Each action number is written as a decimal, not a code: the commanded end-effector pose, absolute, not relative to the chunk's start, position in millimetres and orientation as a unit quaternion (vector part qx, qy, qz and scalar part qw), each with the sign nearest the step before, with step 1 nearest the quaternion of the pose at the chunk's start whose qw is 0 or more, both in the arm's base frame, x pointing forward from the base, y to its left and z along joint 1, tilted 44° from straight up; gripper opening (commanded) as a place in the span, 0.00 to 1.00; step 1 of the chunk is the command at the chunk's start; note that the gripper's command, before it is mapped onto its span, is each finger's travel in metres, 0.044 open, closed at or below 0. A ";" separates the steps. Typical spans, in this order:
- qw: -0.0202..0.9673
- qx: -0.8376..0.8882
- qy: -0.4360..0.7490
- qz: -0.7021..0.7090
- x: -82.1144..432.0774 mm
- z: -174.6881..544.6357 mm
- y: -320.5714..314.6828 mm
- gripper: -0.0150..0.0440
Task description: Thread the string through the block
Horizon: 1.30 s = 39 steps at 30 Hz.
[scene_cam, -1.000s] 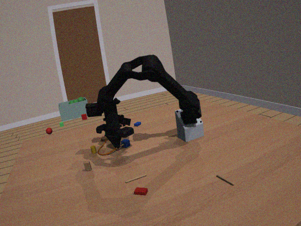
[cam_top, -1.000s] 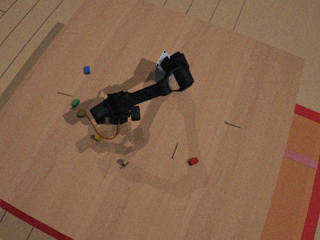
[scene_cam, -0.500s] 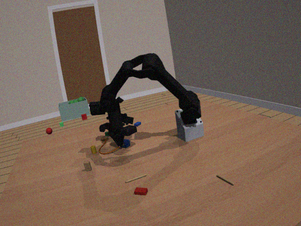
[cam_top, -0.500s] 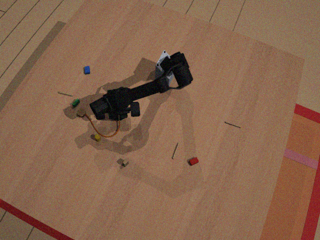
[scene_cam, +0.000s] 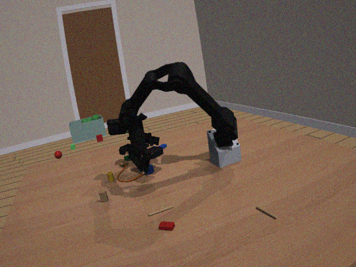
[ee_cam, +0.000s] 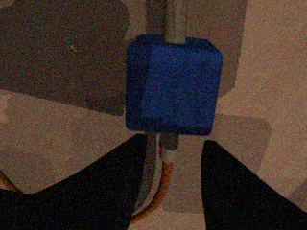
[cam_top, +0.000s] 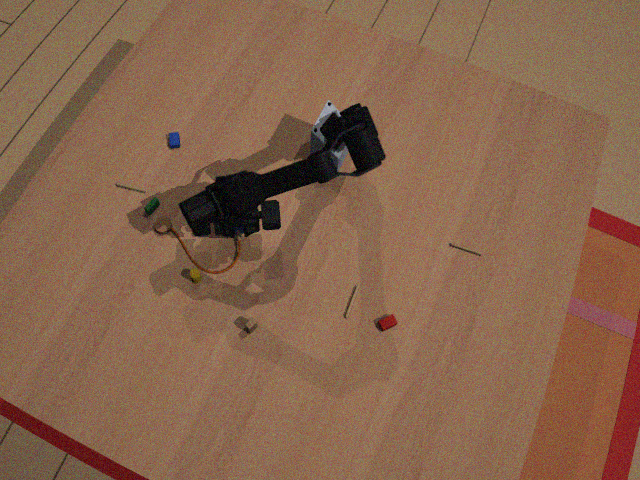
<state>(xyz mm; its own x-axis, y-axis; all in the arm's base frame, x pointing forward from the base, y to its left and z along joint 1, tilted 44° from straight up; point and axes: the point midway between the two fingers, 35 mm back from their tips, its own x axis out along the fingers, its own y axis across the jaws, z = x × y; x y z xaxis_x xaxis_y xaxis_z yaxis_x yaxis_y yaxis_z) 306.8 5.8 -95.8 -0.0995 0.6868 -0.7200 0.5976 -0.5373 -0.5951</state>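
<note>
The blue block (ee_cam: 182, 88) (scene_cam: 150, 169) stands on the table with the stick (ee_cam: 176, 21) through its hole. The stick's far part shows beyond the block; its short string end shows on the near side. The orange string (ee_cam: 164, 184) (cam_top: 199, 266) (scene_cam: 126, 180) runs from that end in a curve to the round wooden button (cam_top: 162, 224) (scene_cam: 123, 163). My gripper (ee_cam: 175, 147) is partly open, its fingertips standing apart on either side of the stick's string end, with gaps to both. In the top view the arm hides most of the block.
A yellow cylinder (cam_top: 194, 275) (scene_cam: 110, 176) stands near the string. A green piece (cam_top: 151, 206) lies by the button. A tan block (cam_top: 250, 325) (scene_cam: 103, 196), a red block (cam_top: 387, 322) (scene_cam: 166, 226), a small blue block (cam_top: 174, 140) and loose sticks (cam_top: 350, 301) lie farther off.
</note>
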 end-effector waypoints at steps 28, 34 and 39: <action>-0.451 -0.504 -0.733 0.073 297.6 -54.6 -61.4 0.47; -0.547 -0.395 -0.733 -0.085 290.9 -57.6 -65.4 0.47; -0.597 -0.313 -0.715 -0.188 286.8 -59.5 -67.8 0.47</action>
<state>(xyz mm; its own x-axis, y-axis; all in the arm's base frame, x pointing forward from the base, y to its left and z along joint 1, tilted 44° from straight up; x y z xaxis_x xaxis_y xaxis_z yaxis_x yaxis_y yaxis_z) 304.4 -61.2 -51.3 -0.0730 0.6737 -0.7354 0.8193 0.4610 0.3409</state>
